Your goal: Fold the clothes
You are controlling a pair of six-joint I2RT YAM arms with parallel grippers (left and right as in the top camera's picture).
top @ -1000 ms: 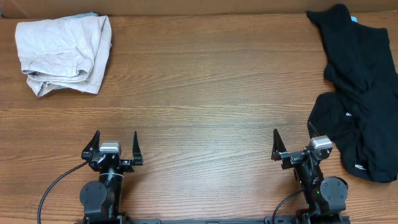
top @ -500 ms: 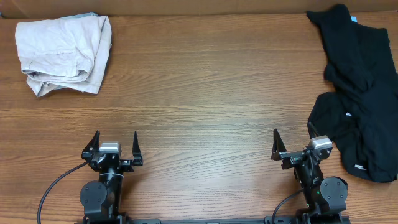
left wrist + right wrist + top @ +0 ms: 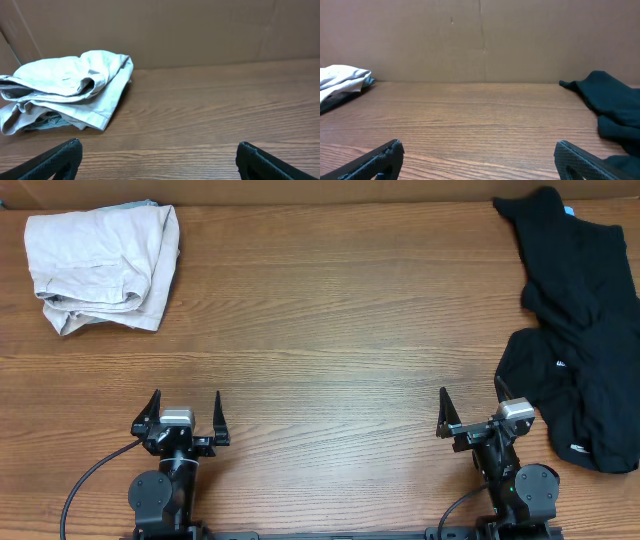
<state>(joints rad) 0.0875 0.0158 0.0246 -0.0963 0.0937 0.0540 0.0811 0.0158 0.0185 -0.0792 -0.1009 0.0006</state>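
Right gripper [image 3: 469, 398] and left gripper [image 3: 186, 400] are being held wide open and empty, with the clothes [image 3: 580, 330] being seen heaped just beside and ahead of the right gripper, on its right, where overlapping shirts risk being pinched together in one grab.

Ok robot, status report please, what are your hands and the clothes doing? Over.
Left hand, right hand open, empty, at near edge. Black clothes heaped unfolded, far right. Beige garment far left, out of the way. Over.
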